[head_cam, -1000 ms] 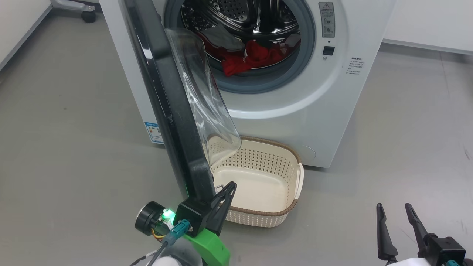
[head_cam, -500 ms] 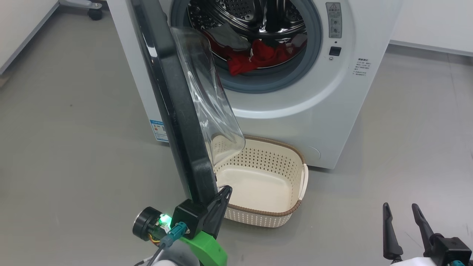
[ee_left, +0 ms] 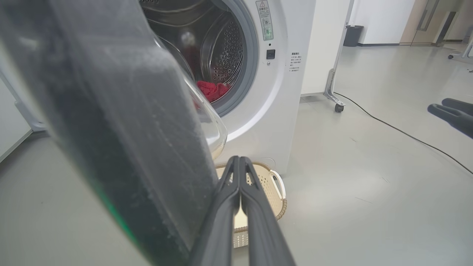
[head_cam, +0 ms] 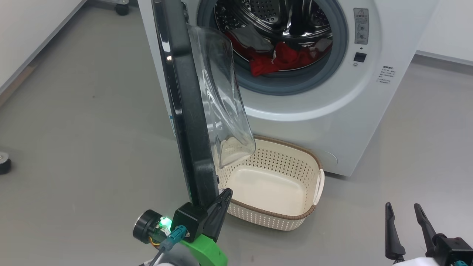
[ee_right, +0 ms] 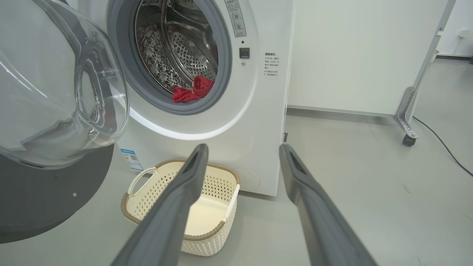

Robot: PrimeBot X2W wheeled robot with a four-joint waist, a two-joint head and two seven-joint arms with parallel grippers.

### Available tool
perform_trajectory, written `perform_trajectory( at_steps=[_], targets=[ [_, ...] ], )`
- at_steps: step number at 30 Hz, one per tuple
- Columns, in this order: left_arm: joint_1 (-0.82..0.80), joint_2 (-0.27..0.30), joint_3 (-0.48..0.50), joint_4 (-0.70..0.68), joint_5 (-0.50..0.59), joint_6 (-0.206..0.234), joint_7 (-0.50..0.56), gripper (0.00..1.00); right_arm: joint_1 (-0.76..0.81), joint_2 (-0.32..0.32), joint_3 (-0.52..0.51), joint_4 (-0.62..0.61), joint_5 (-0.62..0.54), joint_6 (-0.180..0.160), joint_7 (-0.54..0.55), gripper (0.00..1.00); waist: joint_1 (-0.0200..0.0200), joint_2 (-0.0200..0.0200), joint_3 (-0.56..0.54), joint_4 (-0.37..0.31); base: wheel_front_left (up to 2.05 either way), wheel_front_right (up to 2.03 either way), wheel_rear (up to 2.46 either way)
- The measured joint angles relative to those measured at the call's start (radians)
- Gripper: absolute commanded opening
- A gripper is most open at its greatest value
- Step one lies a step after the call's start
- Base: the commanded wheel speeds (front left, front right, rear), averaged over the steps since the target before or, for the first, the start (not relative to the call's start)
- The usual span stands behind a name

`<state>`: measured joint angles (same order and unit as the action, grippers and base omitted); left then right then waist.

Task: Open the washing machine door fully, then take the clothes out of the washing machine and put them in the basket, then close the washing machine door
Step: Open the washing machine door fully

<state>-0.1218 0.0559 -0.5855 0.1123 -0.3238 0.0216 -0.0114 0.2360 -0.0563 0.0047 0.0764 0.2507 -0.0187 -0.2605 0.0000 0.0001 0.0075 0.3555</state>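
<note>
The white washing machine stands with its black washing machine door swung out edge-on toward me, the glass bowl facing right. Red clothes lie in the steel drum. The empty cream basket sits on the floor below the opening. My left gripper is shut with nothing in it, its fingers lying against the inner side of the door's near edge. My right gripper is open at the lower right, apart from everything. In the right wrist view the right gripper points at the machine over the basket.
Grey floor lies all around. A caster sits at the far left. A white panel on a wheeled leg stands right of the machine, with a black cable trailing across the floor. A dark bin is farther back.
The head view has shifted, so the machine, door and basket sit further right in the picture. The left gripper stays shut at the door's near edge. The right gripper stays open.
</note>
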Motion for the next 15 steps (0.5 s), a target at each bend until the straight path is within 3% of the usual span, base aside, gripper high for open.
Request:
perform_trajectory(
  at_steps=[15],
  targets=[
    [0.013,0.007,0.010,-0.022,0.000,0.013,-0.014,0.00,0.000,0.003,-0.016,-0.004,-0.011,0.008,0.000,1.00,0.0000,0.0000,0.010,0.114,0.00,0.00,0.00]
  ],
)
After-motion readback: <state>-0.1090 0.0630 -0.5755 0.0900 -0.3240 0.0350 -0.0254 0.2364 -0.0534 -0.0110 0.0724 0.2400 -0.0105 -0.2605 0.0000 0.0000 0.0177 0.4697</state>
